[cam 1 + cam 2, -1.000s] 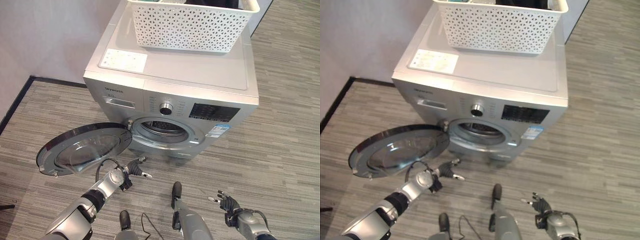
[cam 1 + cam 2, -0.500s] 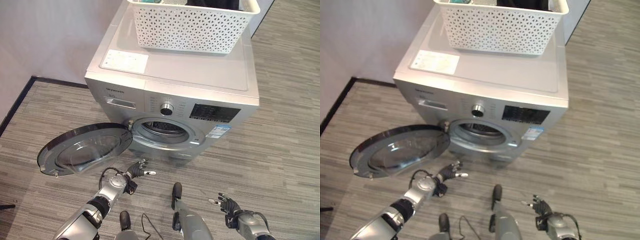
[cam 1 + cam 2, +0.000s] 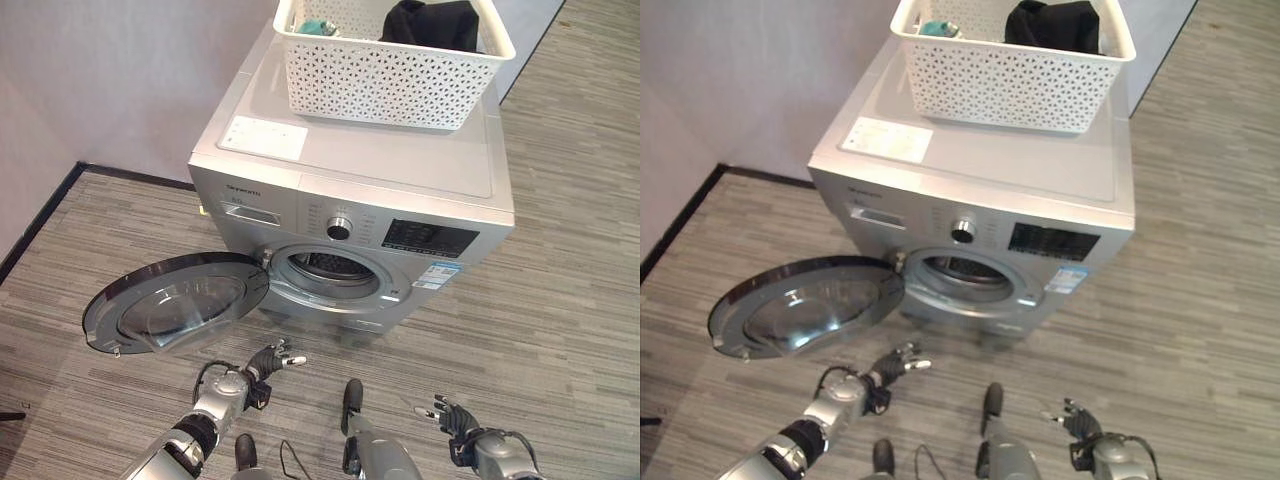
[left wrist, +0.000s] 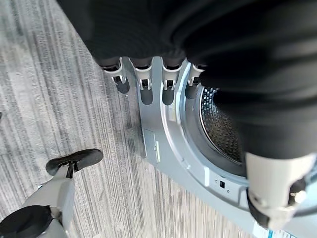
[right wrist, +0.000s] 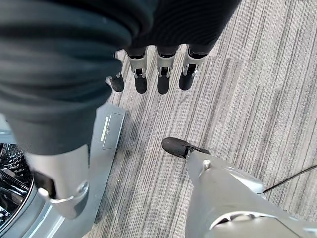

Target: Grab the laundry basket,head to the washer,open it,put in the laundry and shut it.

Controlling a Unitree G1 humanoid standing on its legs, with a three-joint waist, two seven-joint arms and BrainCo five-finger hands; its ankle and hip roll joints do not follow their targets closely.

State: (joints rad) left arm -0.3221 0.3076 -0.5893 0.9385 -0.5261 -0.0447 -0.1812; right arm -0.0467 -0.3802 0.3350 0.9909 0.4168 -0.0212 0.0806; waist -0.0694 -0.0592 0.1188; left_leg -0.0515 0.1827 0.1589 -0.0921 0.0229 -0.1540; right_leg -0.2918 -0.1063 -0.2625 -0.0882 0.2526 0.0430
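washer (image 3: 400,170) door (image 3: 175,305) wide open, drum bare | laundry basket (image 3: 395,60) at the back edge of the washer top, dark clothes (image 3: 430,22) inside | left hand (image 3: 268,362) still low, fingers spread, holding nothing | right hand (image 3: 455,415) low, fingers spread, holding nothing | next job looks like: reach up for the clothes

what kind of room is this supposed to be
Probably a laundry corner, maybe a mock-up: a silver front-loading washer stands against a plain wall with its door swung open, a white laundry basket of clothes sits on top, and the floor is grey striped carpet.
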